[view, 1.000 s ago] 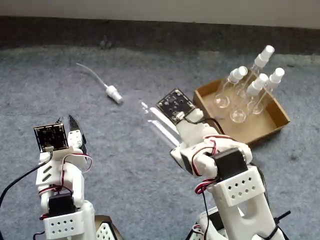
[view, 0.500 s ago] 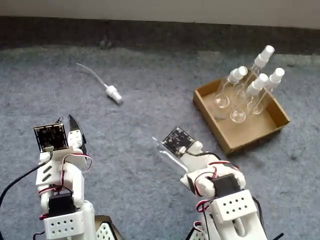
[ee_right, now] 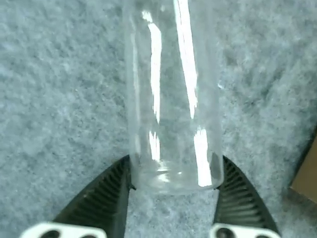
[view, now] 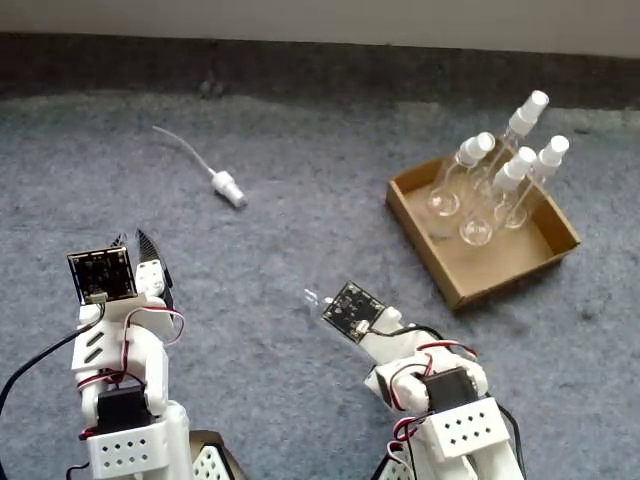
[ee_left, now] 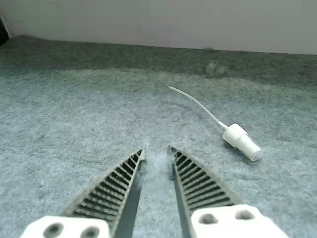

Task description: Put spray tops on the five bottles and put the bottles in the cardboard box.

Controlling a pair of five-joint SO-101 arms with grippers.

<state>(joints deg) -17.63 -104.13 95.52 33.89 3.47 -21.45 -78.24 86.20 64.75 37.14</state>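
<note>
Lettering, if any, on the two small circuit boards (view: 100, 272) riding the wrists is too small to tell. The clear bottle (ee_right: 173, 99) in the right wrist view has a plain see-through wall with bright streaks of light along it. The right gripper (ee_right: 174, 166) is partly open around that bottle near its flat base, one ribbed finger on each side. The bottle lies nearly level over the grey carpet (view: 300, 150). In the high view it sits near the cardboard box (view: 515, 258), off the box's near-left corner and apart from it. A brown corner of the box shows at the edge of the right wrist view.

In the far part of the box four bottles (view: 510, 180) with white spray heads lean together, touching one another; the near part of the box floor shows as brown cardboard. The box walls are low, and two spray heads rise past its far rim.

The loose spray top (view: 228, 188) lies on its side well to the left of the box. Its thin tube points toward the dark strip (view: 300, 60) along the carpet's far edge. A wide stretch of carpet lies between it and the box. The left gripper (ee_left: 156, 151) stands farther left of the box and nearer the camera, its fingers parted by a narrow gap and holding nothing. The spray top lies ahead of it, with carpet between them.
</note>
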